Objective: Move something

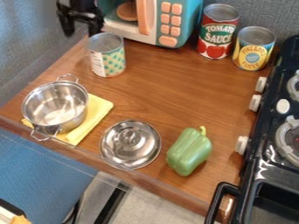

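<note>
The gripper (81, 31) hangs at the upper left of the frame, fingers wide apart, just beside a dotted can (109, 61). Which thing the task means, I can't tell. The pot (55, 104) sits at the left, partly on a yellow cloth (98, 114); the lid (130, 149) lies below centre, and the green pepper (189, 154) to its right. Two more cans, a red one (217, 37) and a yellow one (253, 51), stand together at the upper right.

Toy kitchen: play microwave (154, 22), black stove (262, 153) with white knobs (255, 103).
</note>
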Tool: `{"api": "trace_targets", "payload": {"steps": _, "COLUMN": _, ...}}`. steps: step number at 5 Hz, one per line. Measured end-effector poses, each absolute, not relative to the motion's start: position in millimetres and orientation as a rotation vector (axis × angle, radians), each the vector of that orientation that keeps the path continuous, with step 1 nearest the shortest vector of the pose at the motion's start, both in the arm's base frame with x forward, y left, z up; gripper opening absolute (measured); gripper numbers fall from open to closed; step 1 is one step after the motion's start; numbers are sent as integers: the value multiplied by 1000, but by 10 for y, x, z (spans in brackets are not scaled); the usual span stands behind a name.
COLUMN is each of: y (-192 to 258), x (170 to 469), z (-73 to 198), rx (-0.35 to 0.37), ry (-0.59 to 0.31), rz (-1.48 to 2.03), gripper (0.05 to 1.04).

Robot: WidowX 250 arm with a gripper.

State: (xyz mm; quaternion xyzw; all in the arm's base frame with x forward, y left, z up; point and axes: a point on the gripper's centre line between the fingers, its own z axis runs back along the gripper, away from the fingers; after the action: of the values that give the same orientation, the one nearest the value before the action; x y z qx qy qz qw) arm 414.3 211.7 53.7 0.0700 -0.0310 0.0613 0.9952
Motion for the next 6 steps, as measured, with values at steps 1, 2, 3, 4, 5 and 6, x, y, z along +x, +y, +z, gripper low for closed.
{"api": "trace_targets", "payload": {"steps": 1, "y": 1843, "x": 4126, "z": 475, "rx": 143, "ry": -38, "rz": 76, "gripper": 1001}}
{"api": "trace_targets", "payload": {"steps": 2, "y": 1564, "x": 4096, "z": 456, "rx": 153, "ry": -21, "rz": 28, "gripper": 1001}}
{"api": "trace_targets", "payload": {"steps": 3, "y": 1395, "x": 4061, "z": 454, "rx": 166, "ry": -11, "rz": 4, "gripper": 1001}}
{"api": "trace_targets", "payload": {"steps": 4, "y": 1237, "x": 4027, "z": 463, "rx": 171, "ry": -5, "rz": -9, "gripper": 1001}}
{"api": "trace_targets", "payload": {"steps": 5, "y": 1014, "x": 3997, "z": 479, "rx": 164, "ry": -3, "rz": -31, "gripper": 1001}}
{"api": "trace_targets", "payload": {"steps": 6, "y": 824, "x": 3957, "z": 478, "rx": 137, "ry": 7, "rz": -30, "gripper": 1001}}
